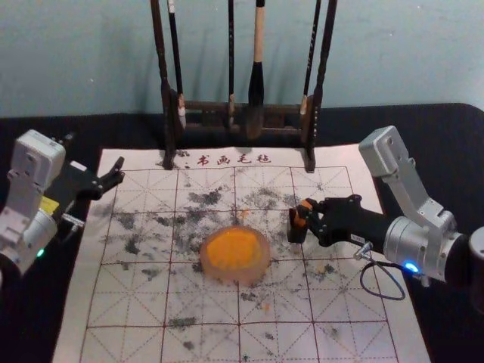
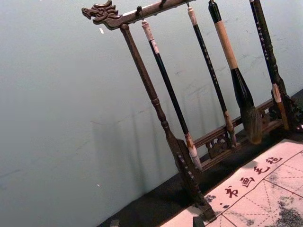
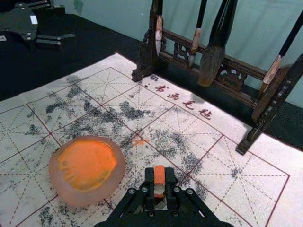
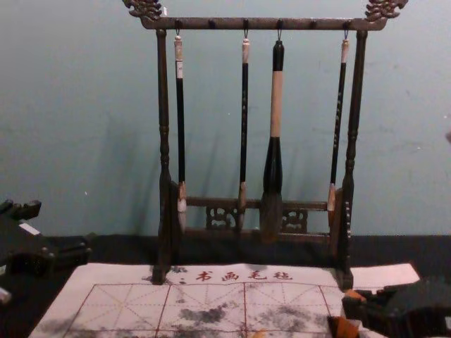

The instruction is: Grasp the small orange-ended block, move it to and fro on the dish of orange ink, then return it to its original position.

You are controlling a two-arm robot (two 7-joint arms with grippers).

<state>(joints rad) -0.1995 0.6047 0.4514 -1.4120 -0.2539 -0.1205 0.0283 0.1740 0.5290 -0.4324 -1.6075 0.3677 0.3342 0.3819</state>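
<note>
Orange tips the small block (image 3: 159,176) your right end effector (image 1: 308,215) has pinched between its closed fingers, over the gridded mat (image 1: 128,302), right of the ink dish (image 1: 265,261). Your left end effector (image 1: 94,151) is wide open, holding nothing, by the mat's left edge.

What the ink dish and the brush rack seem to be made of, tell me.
The ink dish looks like smooth, frosted glass, though plastic or stone is possible: its pinkish rim is cloudy and rounded. The brush rack seems to be dark-stained wood, perhaps lightly varnished, judging by its brown tone, turned posts and carved ends.
</note>
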